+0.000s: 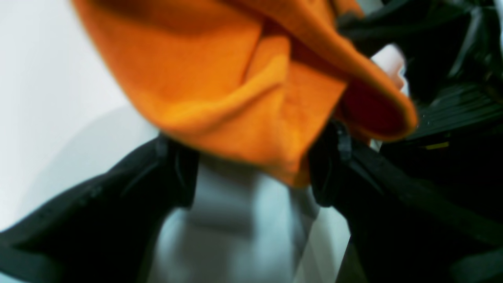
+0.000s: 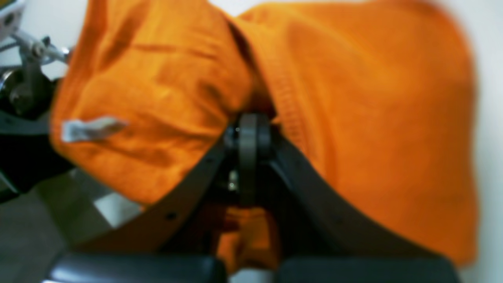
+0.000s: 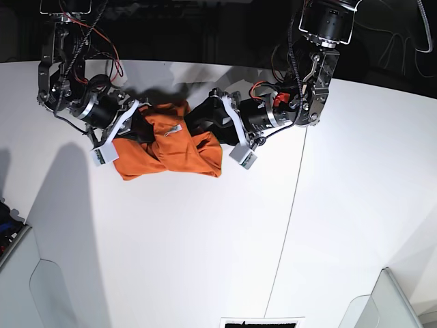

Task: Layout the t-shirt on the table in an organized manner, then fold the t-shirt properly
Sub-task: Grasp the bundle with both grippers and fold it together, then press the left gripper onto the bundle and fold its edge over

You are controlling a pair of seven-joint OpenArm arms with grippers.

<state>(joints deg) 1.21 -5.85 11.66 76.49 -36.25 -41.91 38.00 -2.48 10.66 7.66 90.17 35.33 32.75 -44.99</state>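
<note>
Standing over the table (image 3: pixel 205 260), I judge that the laying-out step is what the robot is busy with: the t-shirt (image 3: pixel 167 147) is a crumpled orange heap, nowhere near flat, and no fold looks begun. The right gripper (image 2: pixel 248 129) has its jaws pressed together, and in its wrist view orange cloth bulges on both sides of the closed tips, with more of it showing between the jaw arms below them, so I take it to be pinching a gather of the shirt near the ribbed edge; the white label (image 2: pixel 92 127) sits off to one side of those jaws, on the bunched fabric. The left gripper (image 1: pixel 251 173) stands with its jaws spread wide, and a drooping lobe of the shirt hangs between the two tips, reaching into the gap without being clamped; bare white table shows through the opening beneath it. Seen from above, the heap lies between the two grippers, each at one end of it. The next move, I reckon, calls for the left jaws to close on that lobe, and then for both arms to draw apart and lift a little so the cloth opens out; a grip on too many layers at once would keep it bunched.
</note>
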